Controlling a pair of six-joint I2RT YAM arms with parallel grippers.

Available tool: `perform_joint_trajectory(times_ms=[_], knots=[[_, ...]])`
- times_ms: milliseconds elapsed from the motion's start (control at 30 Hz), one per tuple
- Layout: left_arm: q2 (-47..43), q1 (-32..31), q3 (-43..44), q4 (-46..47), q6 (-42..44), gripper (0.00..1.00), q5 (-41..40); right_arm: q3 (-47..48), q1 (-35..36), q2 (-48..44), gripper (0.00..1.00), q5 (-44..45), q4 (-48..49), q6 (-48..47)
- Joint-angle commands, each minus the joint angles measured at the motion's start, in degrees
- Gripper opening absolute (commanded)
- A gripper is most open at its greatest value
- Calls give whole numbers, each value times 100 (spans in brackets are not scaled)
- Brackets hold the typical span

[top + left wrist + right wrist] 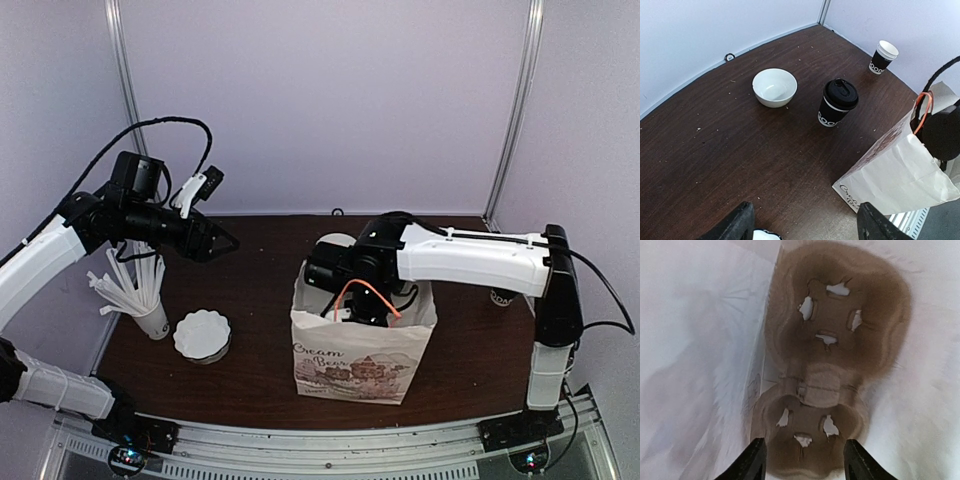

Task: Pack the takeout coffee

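Pale lilac walls close in a dark wood-grain desk [250, 300]. From above, I read a looping script, seemingly "Cream Bear", over a printed drawing on the white paper bag [360, 350]. My right pincer [365, 300] is sunk into its open mouth. A cup of paper-wrapped straws [135, 295] stands at the left, with the left pincer [215, 240] in the air above it.

On the left wrist camera, the takeout coffee [837, 102] stands upright on the desk between a white bowl [774, 87] and the bag, apart from both. Its white lettering shows "OOD". The left pincer is spread wide, holding nothing.

On the right wrist camera, a brown pulp cup carrier [832, 355] lies on the bag's floor. The right pincer's fingers [752, 460] stand apart.
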Motion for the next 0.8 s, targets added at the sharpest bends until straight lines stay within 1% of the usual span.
perform_joint_trajectory(times_ms=[0,200,267,333,500,633,767], knots=[[55,45,50,181,42,73,330,480,26,-465,57,-55,-407,21],[173,-35,176,96,234,72,1159,840,24,-668,57,29,-684,-166],[222,-187,247,86,351,72,1270,971,17,-817,57,69,-740,-225],[299,-414,362,88,497,71,1356,1133,17,-964,57,-74,-788,-278],[665,-812,953,-45,986,71,1198,1473,18,-1292,56,-479,-828,-317],[1018,-1082,1328,5,1308,70,1188,1608,10,-1480,55,-468,-765,-347],[1518,-1331,1661,261,1328,70,1142,1551,-7,-1699,55,-365,-592,-467]])
